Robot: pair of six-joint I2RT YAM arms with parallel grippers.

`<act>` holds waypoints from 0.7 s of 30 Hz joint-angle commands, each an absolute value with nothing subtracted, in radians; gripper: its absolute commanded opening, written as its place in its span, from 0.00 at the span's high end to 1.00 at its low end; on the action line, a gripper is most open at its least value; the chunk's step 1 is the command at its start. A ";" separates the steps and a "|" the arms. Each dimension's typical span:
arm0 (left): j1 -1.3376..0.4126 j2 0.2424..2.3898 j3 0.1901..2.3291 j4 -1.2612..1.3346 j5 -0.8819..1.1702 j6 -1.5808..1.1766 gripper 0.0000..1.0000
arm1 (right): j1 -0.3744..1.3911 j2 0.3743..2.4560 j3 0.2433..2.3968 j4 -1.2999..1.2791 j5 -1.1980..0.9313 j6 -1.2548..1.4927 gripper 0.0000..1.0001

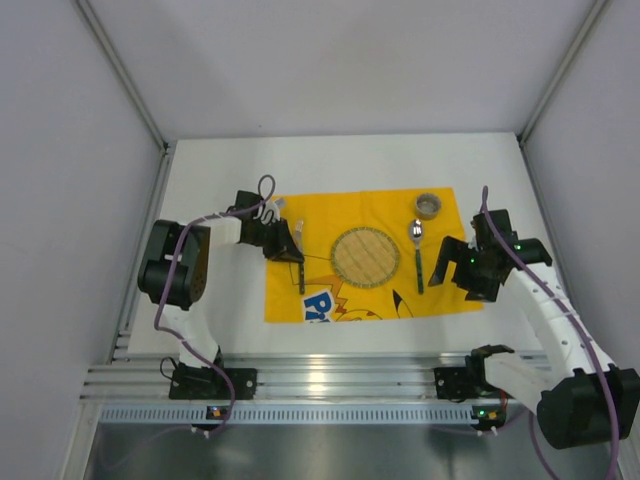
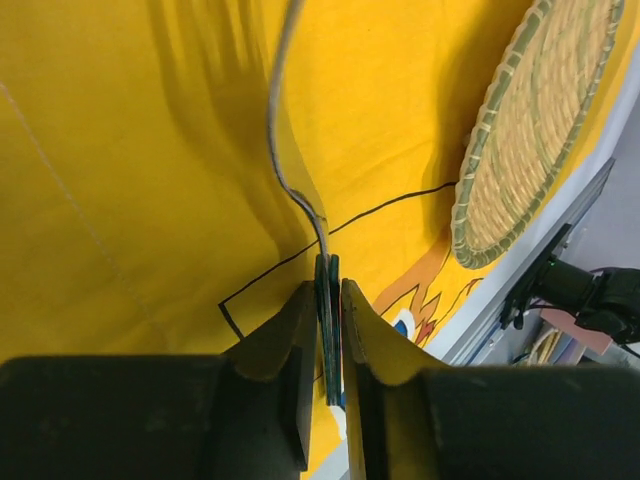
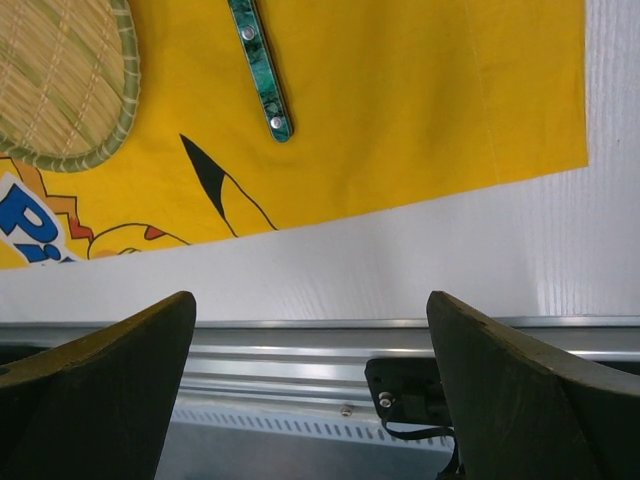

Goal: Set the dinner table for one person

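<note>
The white dinner table [image 1: 215, 185] carries a yellow cartoon-printed cloth [image 1: 345, 208]. A round woven plate [image 1: 365, 257] lies at the cloth's middle. A spoon with a green handle [image 1: 417, 255] lies right of the plate, and a small round cup [image 1: 429, 206] stands behind it. My left gripper [image 1: 288, 248] is shut on the green handle [image 2: 329, 320] of a metal utensil [image 1: 300, 268], left of the plate, low over the cloth. I cannot tell whether its tip touches the cloth. My right gripper [image 1: 446, 266] is open and empty right of the spoon. The right wrist view shows the open jaws [image 3: 308, 297] over the table's near edge.
An aluminium rail [image 1: 330, 380] runs along the near table edge and also shows in the right wrist view [image 3: 300, 345]. Grey walls enclose the table at the left, back and right. The spoon handle [image 3: 262, 75] and plate rim [image 3: 110, 120] lie beyond the right jaws.
</note>
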State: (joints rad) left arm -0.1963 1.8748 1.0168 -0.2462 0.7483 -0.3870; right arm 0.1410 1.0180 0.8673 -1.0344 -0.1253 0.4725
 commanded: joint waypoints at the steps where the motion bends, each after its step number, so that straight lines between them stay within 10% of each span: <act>1: -0.199 1.873 1.029 -0.245 0.695 -0.341 0.78 | 0.138 1.022 0.865 -1.017 -0.117 0.474 0.00; 7: -0.199 1.847 1.084 -0.351 0.575 -0.307 0.56 | 0.140 1.026 0.868 -1.009 -0.120 0.469 0.00; 21: -0.164 1.608 1.206 -0.594 0.148 -0.230 0.52 | 0.138 1.006 0.903 -1.008 -0.133 0.462 0.00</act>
